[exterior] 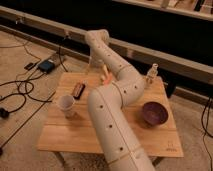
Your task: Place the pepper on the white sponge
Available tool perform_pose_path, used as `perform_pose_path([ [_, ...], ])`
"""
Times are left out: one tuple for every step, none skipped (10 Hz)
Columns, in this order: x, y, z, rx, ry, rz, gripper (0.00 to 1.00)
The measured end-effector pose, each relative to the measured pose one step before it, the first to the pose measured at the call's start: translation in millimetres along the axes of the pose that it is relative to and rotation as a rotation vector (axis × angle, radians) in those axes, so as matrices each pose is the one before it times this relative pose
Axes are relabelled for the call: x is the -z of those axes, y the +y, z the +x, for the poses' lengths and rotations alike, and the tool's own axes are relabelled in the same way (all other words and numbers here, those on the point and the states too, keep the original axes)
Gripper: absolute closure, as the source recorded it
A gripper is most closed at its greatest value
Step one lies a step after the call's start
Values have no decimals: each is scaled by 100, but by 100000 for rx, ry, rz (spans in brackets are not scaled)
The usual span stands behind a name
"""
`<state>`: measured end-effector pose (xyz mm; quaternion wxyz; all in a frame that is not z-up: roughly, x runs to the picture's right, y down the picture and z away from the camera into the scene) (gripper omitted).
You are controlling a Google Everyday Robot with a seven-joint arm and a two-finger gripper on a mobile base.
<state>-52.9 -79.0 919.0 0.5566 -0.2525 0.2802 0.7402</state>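
Lying on the floor off to the left, a small blue box (47,66) among cables. Sitting on the left part of the table (60,140), a dark block (78,90), with a white cup (66,105) standing just nearer than it.

Hanging over the table's far edge, right of the block, the gripper (96,65), pointing down from the top of the arm (112,115). Whether spread, pressed together or pinching anything: cannot tell, the view being too murky there.

Showing just right of and below the gripper, a pale patch, probably the sponge (103,69). Peeking out beside it, touching or nearly so, the orange pepper (106,78), close against the arm's left edge (held or resting, hard to say).

Standing at the far right, a small bottle (151,75). Sitting nearer on the right, a purple bowl (154,113).

Judging the step in hand as the lifting away: rising, presumably with the gripper open and empty, though the view can't confirm that. Calling next for moving on clear of the pepper, without nudging it.
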Motion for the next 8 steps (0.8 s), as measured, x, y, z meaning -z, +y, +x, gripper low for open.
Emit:
perform_pose_path([
  [254, 65, 726, 170, -134, 215, 21],
  [217, -62, 1074, 150, -272, 142, 21],
  [216, -175, 1558, 102, -851, -380, 21],
  [131, -211, 1121, 243, -717, -145, 21],
  [211, -211, 1437, 628, -1410, -502, 21],
  [180, -52, 1004, 781, -1098, -351, 21],
  [149, 205, 877, 1119, -889, -354, 21],
  [77, 126, 406, 463, -169, -146, 21],
])
